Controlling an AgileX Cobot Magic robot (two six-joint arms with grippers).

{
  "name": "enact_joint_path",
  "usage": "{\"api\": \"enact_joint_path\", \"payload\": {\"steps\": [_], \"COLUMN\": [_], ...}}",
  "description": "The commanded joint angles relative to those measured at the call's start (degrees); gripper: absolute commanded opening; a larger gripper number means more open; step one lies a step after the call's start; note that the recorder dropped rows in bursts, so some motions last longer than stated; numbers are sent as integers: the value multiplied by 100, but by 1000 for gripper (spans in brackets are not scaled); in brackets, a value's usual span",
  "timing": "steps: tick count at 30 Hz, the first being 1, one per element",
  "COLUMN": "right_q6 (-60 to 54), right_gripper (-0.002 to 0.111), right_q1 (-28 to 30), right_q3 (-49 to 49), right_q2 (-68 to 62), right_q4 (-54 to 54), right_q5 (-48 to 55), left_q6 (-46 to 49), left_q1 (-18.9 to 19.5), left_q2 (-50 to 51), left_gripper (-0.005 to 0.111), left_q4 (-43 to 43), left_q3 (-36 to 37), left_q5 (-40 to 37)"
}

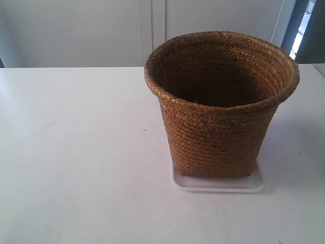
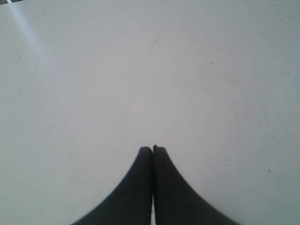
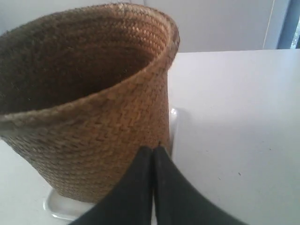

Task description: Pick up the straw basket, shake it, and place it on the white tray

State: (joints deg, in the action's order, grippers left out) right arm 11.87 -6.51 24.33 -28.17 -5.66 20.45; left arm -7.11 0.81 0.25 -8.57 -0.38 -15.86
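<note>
The straw basket (image 1: 219, 109) stands upright on the white tray (image 1: 218, 184), right of centre on the table; its flared rim overhangs the tray. No arm shows in the exterior view. My right gripper (image 3: 153, 148) is shut with nothing between its fingers, beside the straw basket (image 3: 89, 108) and apart from its outer wall; a corner of the white tray (image 3: 58, 206) shows under the basket's base. My left gripper (image 2: 153, 148) is shut and empty over bare white tabletop, with neither basket nor tray in its view.
The white table (image 1: 76, 152) spreads wide to the left of the basket. A pale wall with cabinet panels (image 1: 152, 30) stands behind the table's far edge, and a window strip (image 1: 304, 25) is at the back right.
</note>
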Motion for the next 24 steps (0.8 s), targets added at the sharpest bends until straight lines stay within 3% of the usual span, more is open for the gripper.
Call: {"api": "enact_joint_path", "payload": {"steps": [1, 15, 24], "right_q6": [-521, -1018, -1018], "right_gripper": [0, 0, 0], "right_q1": [117, 156, 156], "right_q3": [-682, -2397, -2433], "right_q2": [341, 1877, 2385], "right_q4": [-63, -40, -13], "right_q5": [-477, -600, -512], "left_q6": [-60, -60, -60], "left_q1": [23, 23, 23], "left_q2": [-25, -25, -25], "left_gripper": [0, 0, 0], "left_q4": [39, 39, 39], "left_q3": [38, 38, 38], "left_q5": [41, 41, 41]}}
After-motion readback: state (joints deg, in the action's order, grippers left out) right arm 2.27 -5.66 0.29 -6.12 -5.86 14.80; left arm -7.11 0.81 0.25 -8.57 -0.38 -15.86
